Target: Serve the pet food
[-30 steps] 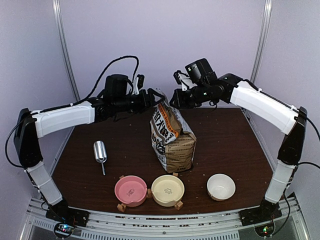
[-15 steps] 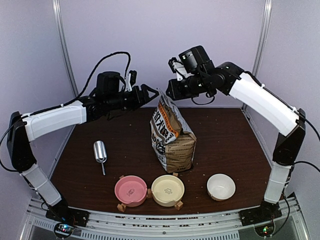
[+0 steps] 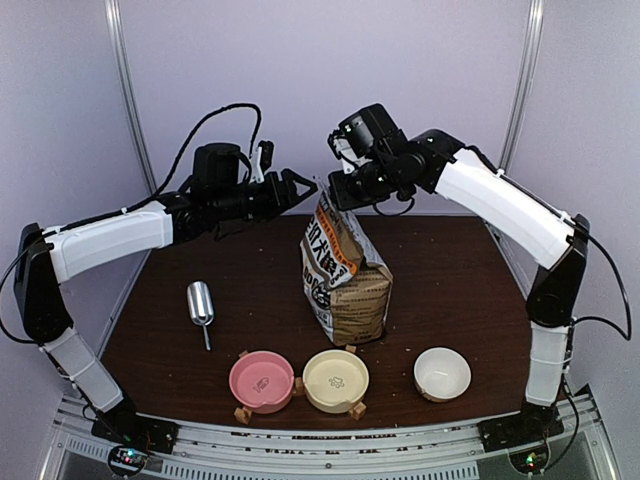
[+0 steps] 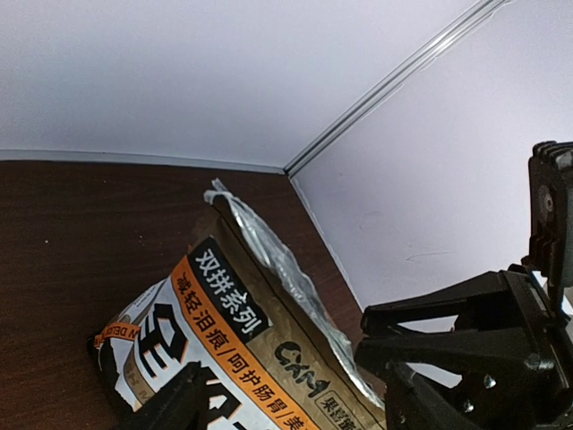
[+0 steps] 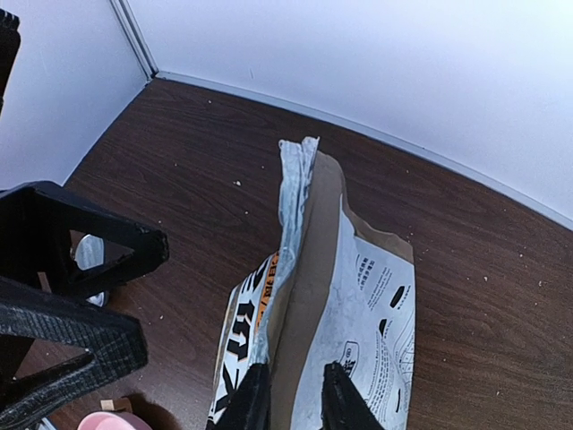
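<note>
— Over the middle of the table (image 3: pixel 455 270), what's the kraft pet food bag (image 3: pixel 348 285) doing?
— It's standing upright, its crimped top pointing up between the two arms.
— And the left gripper (image 3: pixel 306 190)?
— It's hovering just left of that top, jaws spread wide, gripping nothing.
— The right gripper (image 3: pixel 335 193)?
— Its fingers (image 5: pixel 255 399) are just beside the bag's top edge, narrowly apart. They're not pinching it.
— Where's the kibble?
— None is showing; the bag's top is lying closed.
</note>
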